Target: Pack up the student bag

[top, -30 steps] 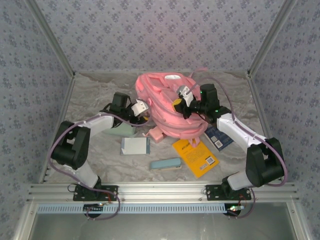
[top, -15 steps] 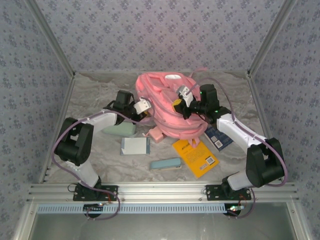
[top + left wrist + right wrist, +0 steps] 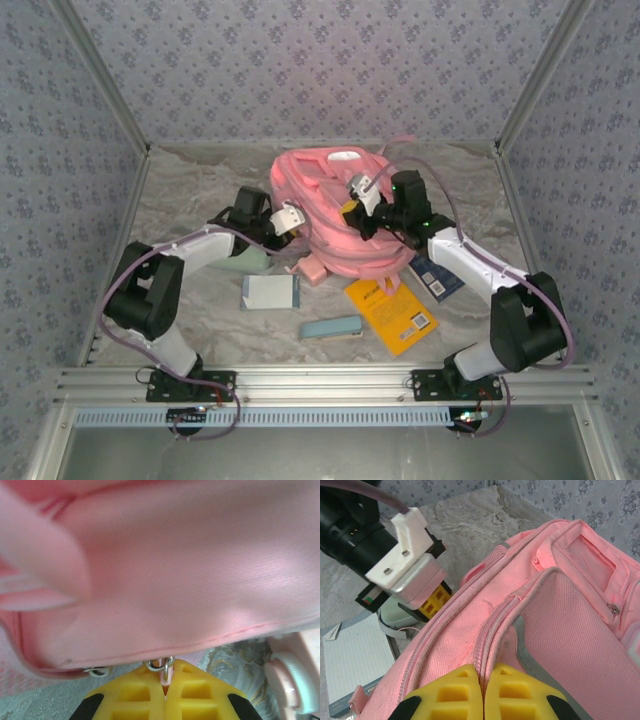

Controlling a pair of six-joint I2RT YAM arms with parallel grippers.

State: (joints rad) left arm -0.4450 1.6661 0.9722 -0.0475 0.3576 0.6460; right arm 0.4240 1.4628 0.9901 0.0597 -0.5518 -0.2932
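student bag [image 3: 325, 195] rear centre; book [image 3: 392, 312] before it

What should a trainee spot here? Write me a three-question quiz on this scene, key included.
1. True or false: the flat orange-yellow paperback book lies inside the soft pink fabric backpack.
2. The left gripper pinches: A) a pale blue case; B) the backpack's small metal zipper pull; C) a grey cable.
3. Where on the backpack do the yellow fingers of the shut right gripper meet?
Key: 1 false, it lies on the marbled table; 2 B; 3 at its zipper seam.
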